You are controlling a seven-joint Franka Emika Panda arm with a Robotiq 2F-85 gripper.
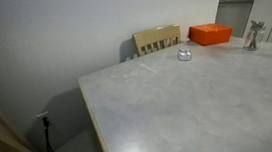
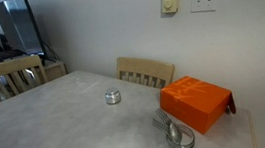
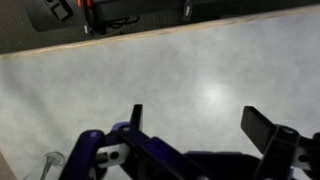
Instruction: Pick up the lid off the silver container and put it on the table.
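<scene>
The small squat silver container (image 1: 184,56) stands on the pale marbled table (image 1: 179,107) near its far edge, and it also shows in an exterior view (image 2: 112,99). Its round silvery lid (image 1: 184,50) sits on top of it (image 2: 112,93). In the wrist view my gripper (image 3: 198,125) is open and empty, and its two dark fingers hang over bare tabletop (image 3: 150,70). The container and lid do not show in the wrist view. The arm is not clearly seen in either exterior view.
An orange box (image 1: 210,34) (image 2: 196,102) lies near the table's corner. A taller clear glass jar with utensils in it (image 1: 254,36) (image 2: 178,134) stands beside it. A wooden chair (image 1: 158,40) (image 2: 145,75) stands at the table's far edge, and another chair (image 2: 10,76) at its side.
</scene>
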